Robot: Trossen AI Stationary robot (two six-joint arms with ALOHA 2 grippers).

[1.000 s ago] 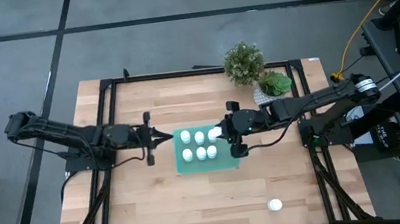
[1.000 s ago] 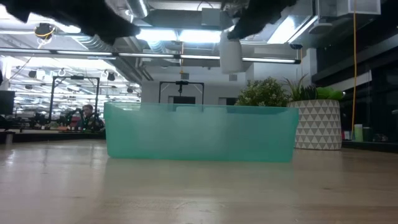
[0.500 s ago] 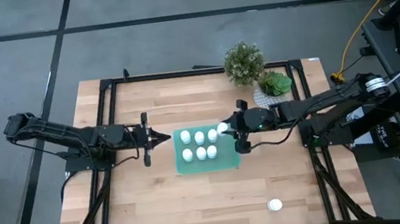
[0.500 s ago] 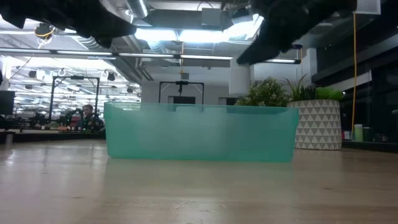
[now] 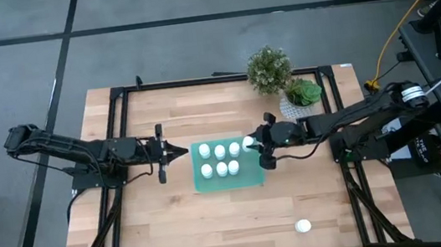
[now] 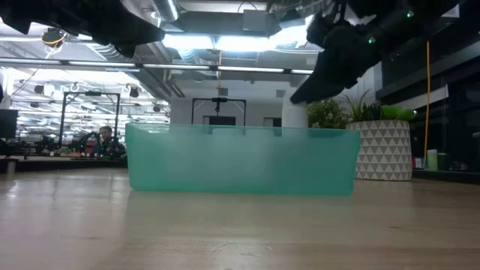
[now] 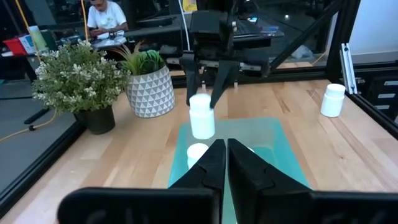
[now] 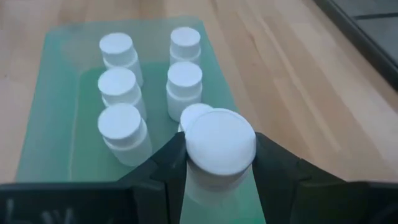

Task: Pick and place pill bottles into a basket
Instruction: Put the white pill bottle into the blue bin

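- The teal basket (image 5: 225,163) is seen at the middle of the wooden table (image 5: 174,222); in the low view it appears as a translucent tray (image 6: 241,160) with low walls.
- Six pill bottles are counted standing upright in the basket, in two rows of three (image 8: 118,84).
- The right gripper (image 5: 255,144) is positioned over the basket's right-hand end in the high view. Its two fingers (image 8: 165,163) are closed against the sides of a seventh pill bottle (image 8: 220,142), which is carried cap toward the wrist camera.
- In the left wrist view the held bottle (image 7: 201,116) is seen upright, clear of the basket floor, gripped near its cap by the right gripper (image 7: 208,87).
- An eighth pill bottle (image 5: 303,225) is noted alone on the table near the front right corner, well apart from the basket; the same bottle (image 7: 332,100) is visible in the left wrist view.
- The left gripper (image 5: 180,152) is held just beside the basket's left edge, jaws pressed together with nothing between them (image 7: 226,163).
- A bushy potted plant (image 5: 269,69) and a second plant in a white patterned pot (image 5: 301,94) are recorded at the table's back right.
- A seated person (image 7: 107,17) is visible beyond the table in the left wrist view.
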